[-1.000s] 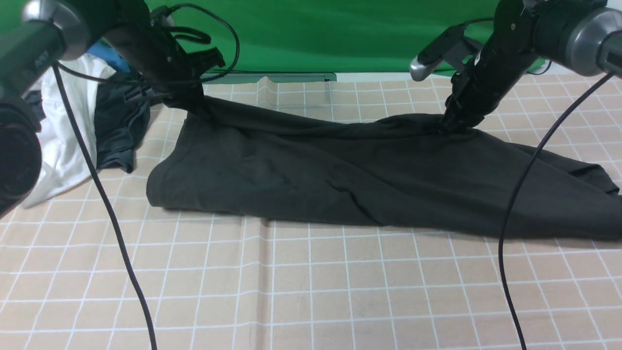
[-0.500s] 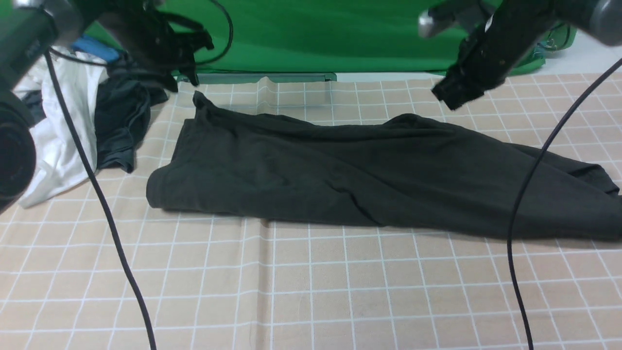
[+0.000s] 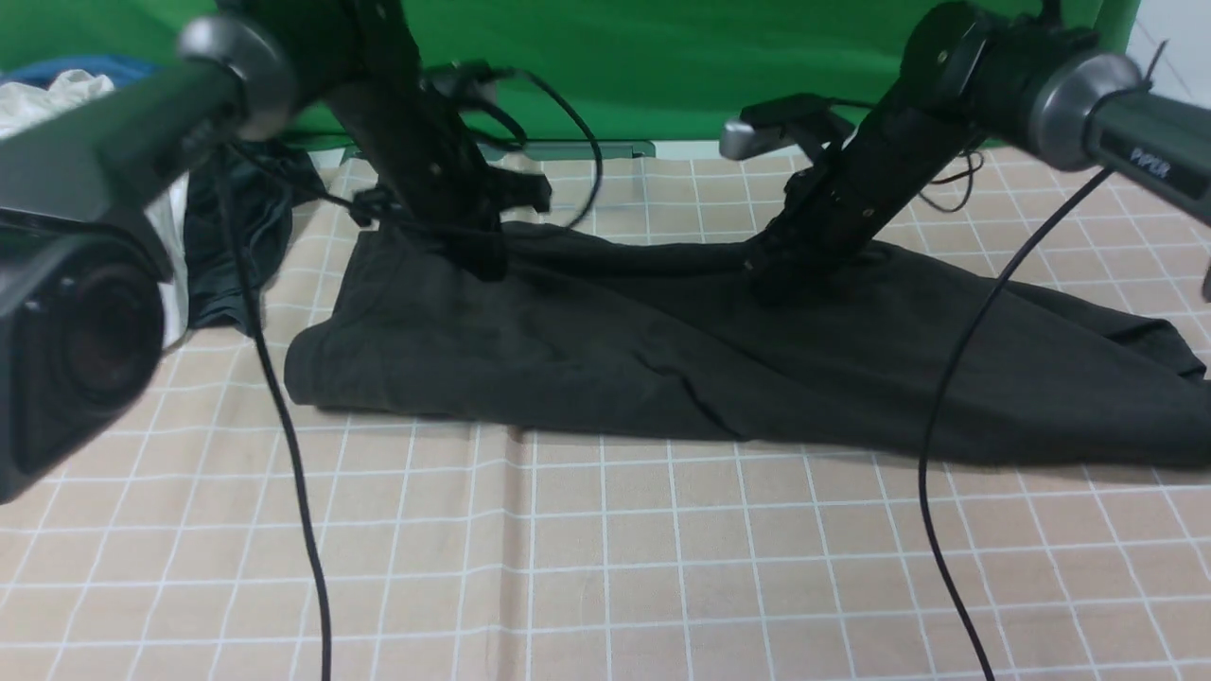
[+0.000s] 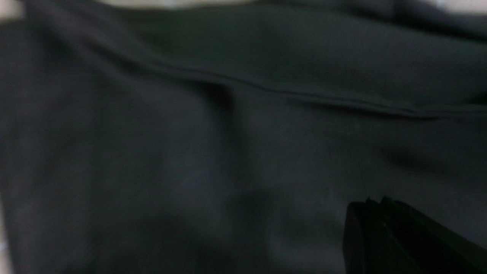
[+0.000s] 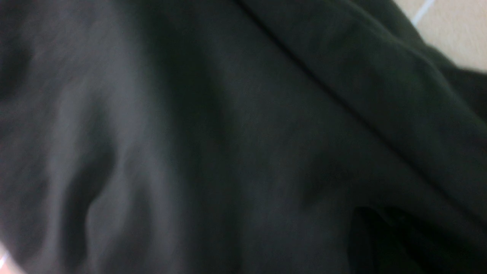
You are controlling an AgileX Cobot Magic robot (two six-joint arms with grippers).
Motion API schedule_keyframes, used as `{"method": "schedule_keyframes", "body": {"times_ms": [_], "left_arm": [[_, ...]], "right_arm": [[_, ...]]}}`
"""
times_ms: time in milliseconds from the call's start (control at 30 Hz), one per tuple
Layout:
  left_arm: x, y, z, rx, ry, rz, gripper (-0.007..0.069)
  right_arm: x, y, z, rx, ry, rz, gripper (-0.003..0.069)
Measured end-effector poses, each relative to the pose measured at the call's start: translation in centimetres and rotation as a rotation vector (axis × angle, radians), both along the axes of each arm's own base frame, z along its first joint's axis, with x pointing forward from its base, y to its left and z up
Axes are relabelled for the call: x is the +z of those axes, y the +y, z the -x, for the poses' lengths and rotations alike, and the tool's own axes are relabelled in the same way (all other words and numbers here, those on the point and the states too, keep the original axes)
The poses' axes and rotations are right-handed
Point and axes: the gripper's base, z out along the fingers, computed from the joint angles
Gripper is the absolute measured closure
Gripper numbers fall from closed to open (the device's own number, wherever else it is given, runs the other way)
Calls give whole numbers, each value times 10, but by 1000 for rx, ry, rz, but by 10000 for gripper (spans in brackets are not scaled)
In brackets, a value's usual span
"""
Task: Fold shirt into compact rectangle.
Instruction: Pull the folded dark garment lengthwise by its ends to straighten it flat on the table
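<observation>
The black shirt (image 3: pixel 719 359) is lying spread in a long, rumpled band across the far half of the table, running from left of the middle out to the right edge of the front view. Its near edge is rolling into a soft fold.

The left gripper (image 3: pixel 482 260) is moving just above the cloth near the shirt's far left end. The right gripper (image 3: pixel 771 279) is bearing on the far edge near the middle. Both are keeping their jaws pressed together, but I cannot tell whether either is pinching a fold. In the left wrist view two dark fingertips are showing over the blurred black cloth (image 4: pixel 190 152). The right wrist view is filling with the same dark fabric (image 5: pixel 190 152).

A beige tablecloth (image 3: pixel 605 567) with a white grid is covering the table, creasing lengthwise near its middle. At the far left a dark garment (image 3: pixel 227 255) and a white garment (image 3: pixel 175 227) are sitting in a heap. A green backdrop (image 3: pixel 662 66) is closing off the rear, and two black cables (image 3: pixel 284 454) are hanging over the near cloth.
</observation>
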Motion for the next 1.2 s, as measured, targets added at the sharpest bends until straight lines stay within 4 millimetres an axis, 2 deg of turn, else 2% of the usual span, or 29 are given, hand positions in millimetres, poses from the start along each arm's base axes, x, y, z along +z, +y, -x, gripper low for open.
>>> {"method": "schedule_keyframes", "body": {"times_ms": [67, 200, 333, 467, 567, 633, 667, 700, 733, 800, 833, 933, 967, 1067, 1100, 1133, 1200], "left_arm": [[-14, -2, -9, 21, -51, 8, 606], [-26, -2, -23, 65, -150, 18, 606], [-27, -2, -34, 121, -260, 41, 606], [-19, 8, -38, 166, -272, 56, 606], [0, 29, -35, 177, -216, 52, 606], [19, 40, -27, 153, -193, 39, 606], [21, 41, -26, 145, -192, 35, 606], [37, 51, -17, 116, -187, 17, 606], [46, 55, -10, 102, -188, 9, 606], [53, 58, 5, 88, -178, -6, 606], [49, 59, 14, 85, -153, -14, 606], [34, 61, 38, 92, -97, -17, 606], [23, 62, 47, 103, -77, -13, 606], [-5, 63, 64, 123, -30, -14, 606], [-7, 64, 65, 124, -26, -14, 606], [-16, 64, 70, 127, -9, -19, 606], [-27, 66, 76, 129, 7, -30, 606]], "right_arm": [[-5, 3, -6, -21, -49, -5, 620], [-6, 1, -19, -80, -183, -6, 620], [-4, -5, -29, -136, -277, 33, 620], [6, -16, -30, -135, -246, 68, 620], [37, -34, -21, -118, -148, 88, 621], [60, -49, -13, -117, -107, 96, 621], [66, -53, -12, -122, -108, 97, 621], [85, -70, -2, -136, -73, 101, 621], [98, -83, 3, -164, -70, 99, 621], [110, -105, 9, -215, -67, 97, 621], [111, -117, 13, -244, -53, 99, 621], [103, -142, 25, -296, 11, 117, 621], [93, -154, 30, -319, 56, 128, 621], [64, -171, 40, -353, 153, 142, 601], [63, -172, 40, -355, 157, 142, 597], [53, -177, 42, -367, 174, 146, 576], [40, -182, 40, -384, 171, 149, 487]]}}
